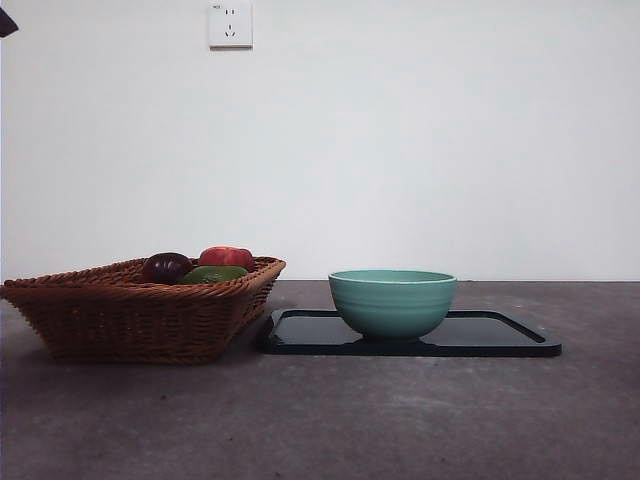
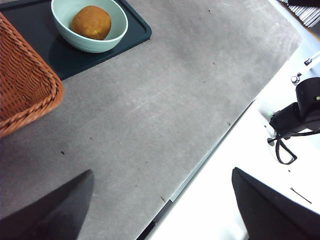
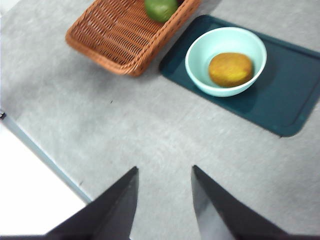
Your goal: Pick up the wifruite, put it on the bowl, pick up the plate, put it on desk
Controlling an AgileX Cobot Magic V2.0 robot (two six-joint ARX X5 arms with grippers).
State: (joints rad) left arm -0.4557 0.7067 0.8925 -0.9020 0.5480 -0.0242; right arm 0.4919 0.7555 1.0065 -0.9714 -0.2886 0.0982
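Observation:
The wifruite (image 2: 91, 22) (image 3: 230, 69), brown and oval, lies inside the teal-green bowl (image 1: 392, 301) (image 2: 67, 35) (image 3: 200, 70); in the front view the bowl's wall hides it. The bowl stands on the plate (image 1: 500, 335) (image 2: 132, 31) (image 3: 290, 95), a dark rectangular tray lying flat on the grey desk (image 1: 320, 420) (image 2: 150, 110) (image 3: 150, 125). My left gripper (image 2: 162, 172) hangs open over the desk's edge, well away from the bowl, nothing between its jaws. My right gripper (image 3: 164, 168) is open and empty above bare desk, short of the plate.
A brown wicker basket (image 1: 140, 310) (image 2: 22, 85) (image 3: 120, 37) stands beside the plate, holding a dark purple fruit (image 1: 166, 267), a red one (image 1: 226, 257) and a green one (image 1: 214, 273) (image 3: 160, 8). A black arm tip (image 1: 6, 20) shows at a top corner.

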